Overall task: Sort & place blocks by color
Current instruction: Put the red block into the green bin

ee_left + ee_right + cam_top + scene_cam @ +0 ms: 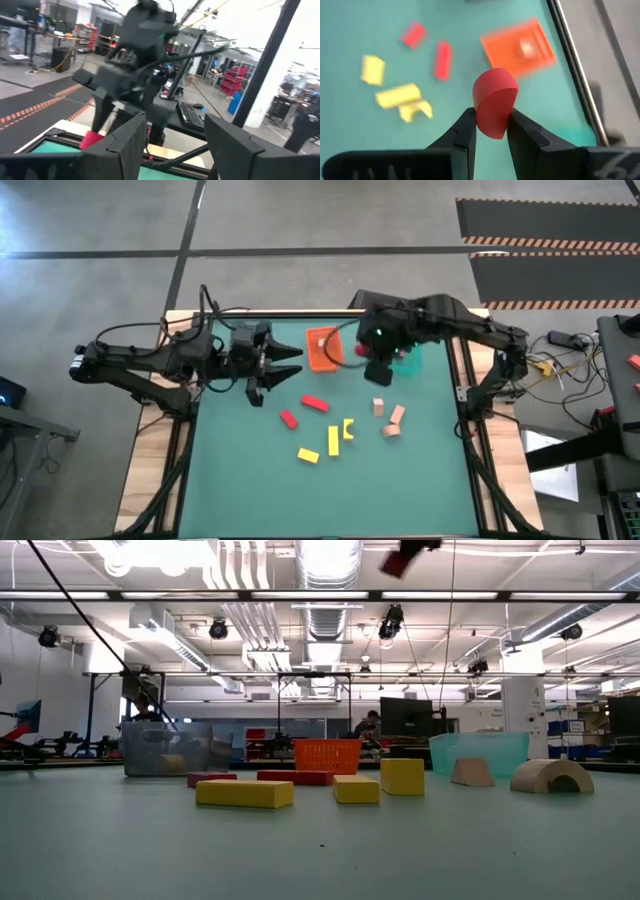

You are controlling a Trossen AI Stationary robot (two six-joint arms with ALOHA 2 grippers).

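My right gripper (490, 131) is clamped on a red block (493, 109), a half-round piece pinched between both fingertips with its curved end sticking out past them. In the high view that gripper (378, 370) hangs over the far middle of the green table (330, 490), just beside the orange tray (322, 348) and close to the teal tray (412, 360). The low view catches the held block (404, 560) up high, well off the table.

My left gripper (283, 370) sits at the far left of the table, pointing toward the orange tray, with its two fingers (125, 145) spread apart and nothing between them. From its wrist I see my right arm ahead with the red block (91, 140) in its tip.

Most of the other blocks lie loose on the mat. Two red bars (315, 402) (288, 419) rest near the middle. Nearer the front edge are three yellow pieces: a flat bar (308, 455), an upright-looking bar (333, 441) and a small notched piece (348, 428) just beside it. To the right are the tan ones (378, 407) (395, 420), close together; in the low view one is an arch (552, 776) and one a wedge (472, 772).

A grey tray (166, 748) stands at the far left, seen in the low view. I cannot tell what lies in the trays, apart from something pale in the orange one (526, 47).
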